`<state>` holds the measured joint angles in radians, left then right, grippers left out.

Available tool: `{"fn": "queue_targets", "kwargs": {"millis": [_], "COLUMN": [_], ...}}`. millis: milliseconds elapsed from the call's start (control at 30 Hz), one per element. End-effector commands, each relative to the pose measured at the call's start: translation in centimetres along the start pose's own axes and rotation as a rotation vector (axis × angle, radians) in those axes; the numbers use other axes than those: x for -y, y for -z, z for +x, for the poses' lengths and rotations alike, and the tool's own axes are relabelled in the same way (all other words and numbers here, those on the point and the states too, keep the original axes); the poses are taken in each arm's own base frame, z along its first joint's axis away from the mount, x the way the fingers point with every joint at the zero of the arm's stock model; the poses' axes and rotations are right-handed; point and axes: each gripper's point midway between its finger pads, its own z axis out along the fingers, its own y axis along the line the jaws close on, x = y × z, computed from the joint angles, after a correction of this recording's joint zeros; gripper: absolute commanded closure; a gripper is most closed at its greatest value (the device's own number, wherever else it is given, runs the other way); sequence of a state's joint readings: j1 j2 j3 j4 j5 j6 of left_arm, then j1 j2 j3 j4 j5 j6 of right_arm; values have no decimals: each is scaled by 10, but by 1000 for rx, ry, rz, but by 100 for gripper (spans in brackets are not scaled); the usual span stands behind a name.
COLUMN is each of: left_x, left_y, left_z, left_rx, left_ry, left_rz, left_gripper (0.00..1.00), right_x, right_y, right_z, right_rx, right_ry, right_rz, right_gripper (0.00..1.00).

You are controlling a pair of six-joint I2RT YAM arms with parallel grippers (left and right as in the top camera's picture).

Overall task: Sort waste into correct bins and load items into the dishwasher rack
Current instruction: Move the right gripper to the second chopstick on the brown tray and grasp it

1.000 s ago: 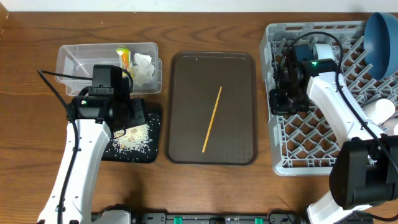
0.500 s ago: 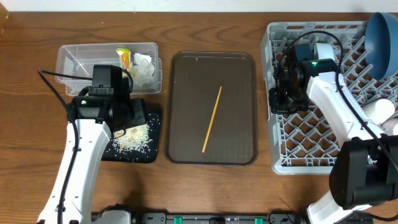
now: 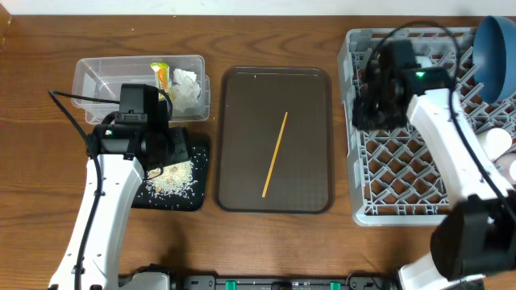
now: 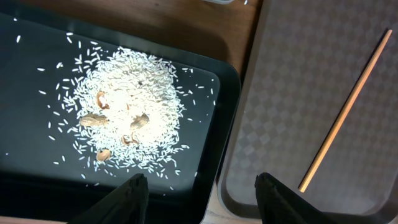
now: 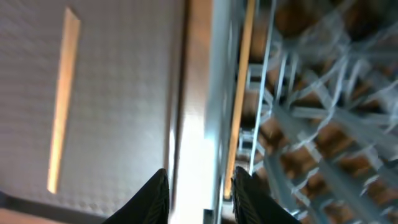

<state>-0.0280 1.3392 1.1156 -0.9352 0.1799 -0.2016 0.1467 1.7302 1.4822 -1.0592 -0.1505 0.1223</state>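
Observation:
One thin wooden chopstick (image 3: 275, 155) lies diagonally on the brown tray (image 3: 242, 121), also seen as the chopstick (image 5: 62, 99) in the right wrist view. Another chopstick (image 5: 239, 93) rests inside the grey dishwasher rack (image 3: 359, 185) along its left wall. My right gripper (image 5: 200, 180) hovers over that wall (image 3: 372, 109), open, holding nothing. My left gripper (image 4: 202, 186) is open over the right edge of the black tray (image 4: 37, 162), near the rice scraps (image 4: 124, 99). The clear tub (image 3: 105, 76) holds the wrapper (image 3: 161, 74) and tissue (image 3: 187, 87).
A dark blue bowl (image 3: 496, 56) stands in the rack's back right corner and a pale cup (image 3: 493, 143) lies at its right side. The black tray (image 3: 197, 173) sits just left of the brown tray, almost touching it.
My right gripper has opened and moved toward the back of the rack, blurring its view; a chopstick stays in the rack. The left arm has not moved.

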Motion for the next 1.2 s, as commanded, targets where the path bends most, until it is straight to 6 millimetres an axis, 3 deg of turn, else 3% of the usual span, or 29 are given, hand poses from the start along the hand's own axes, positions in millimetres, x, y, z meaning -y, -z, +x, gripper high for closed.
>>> {"fn": "queue_targets", "kwargs": {"millis": [0, 233, 467, 867, 1167], "left_x": [0, 0, 0, 0, 0], "left_y": [3, 3, 3, 3, 3], "left_z": [-2, -2, -2, -2, -2], "left_rx": [11, 11, 11, 11, 11], "left_ry": [-16, -16, -16, -16, -16], "left_rz": [-6, -6, -6, -6, -6], "left_gripper": [41, 41, 41, 41, 41], "right_x": [-34, -109, -158, -161, -147], "right_y": [28, 6, -54, -133, -164], "right_z": [-21, -16, 18, 64, 76], "right_rx": [114, 108, -1, -145, -193], "right_ry": [51, 108, 67, -45, -53], "right_rz": [-105, -196, -95, 94, 166], "right_gripper": [67, 57, 52, 57, 59]}}
